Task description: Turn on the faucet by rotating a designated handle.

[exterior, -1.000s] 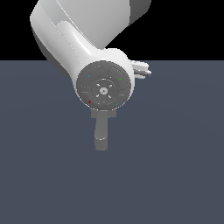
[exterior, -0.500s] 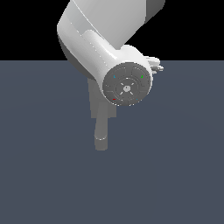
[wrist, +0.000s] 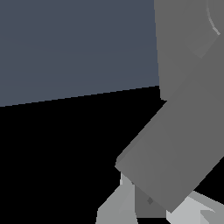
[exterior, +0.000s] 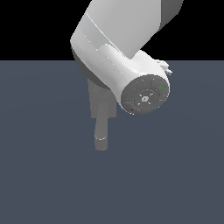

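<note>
The faucet is a small matte grey fixture standing on the dark slate floor, partly hidden behind the white arm in the exterior view. What shows there is a strip of its flat back plate and the thick, round-ended spout reaching toward the camera. From the wrist view the fixture fills the right side of the frame close up: a flat upright grey slab and a broad grey bar slanting across it (whether this bar is the handle or the spout, I cannot tell). The gripper shows only as pale finger bases beside that bar, so its spread cannot be judged.
</note>
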